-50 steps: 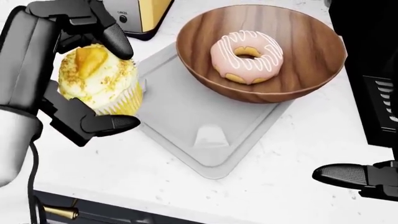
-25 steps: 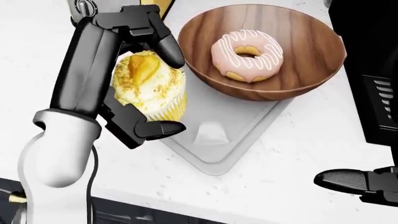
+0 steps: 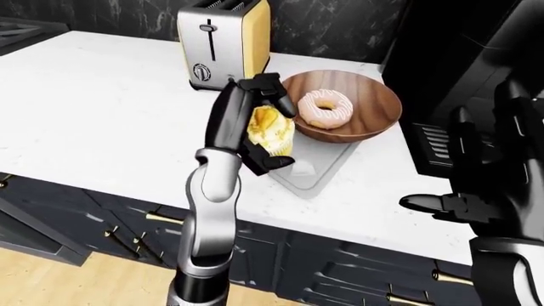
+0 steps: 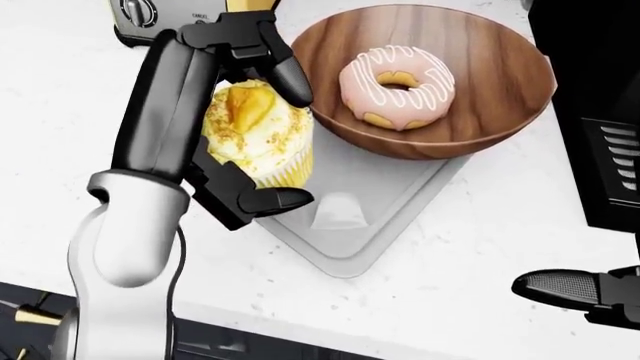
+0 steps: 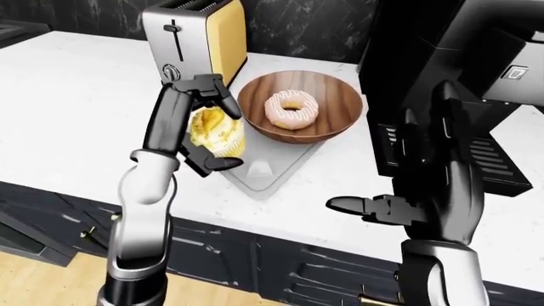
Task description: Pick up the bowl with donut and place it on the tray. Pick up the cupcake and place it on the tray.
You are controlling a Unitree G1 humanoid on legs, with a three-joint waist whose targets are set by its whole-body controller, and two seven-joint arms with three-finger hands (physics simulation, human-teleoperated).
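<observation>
My left hand (image 4: 270, 135) is shut on the yellow-frosted cupcake (image 4: 258, 135) and holds it above the left edge of the clear grey tray (image 4: 345, 240). The wooden bowl (image 4: 480, 82) with a pink iced donut (image 4: 398, 88) sits on the tray's upper end. My right hand (image 5: 374, 207) hangs open and empty at the right, above the counter's near edge, apart from both objects. Its fingertip also shows in the head view (image 4: 560, 289).
A silver and yellow toaster (image 3: 222, 44) stands just above the tray on the white counter (image 3: 94, 108). A tall black appliance (image 5: 459, 83) stands right of the bowl. Dark cabinets (image 3: 340, 268) with brass handles run below the counter edge.
My left hand has carried the cupcake rightward from beside the tray to over its left edge. The bowl, donut and right hand have hardly moved.
</observation>
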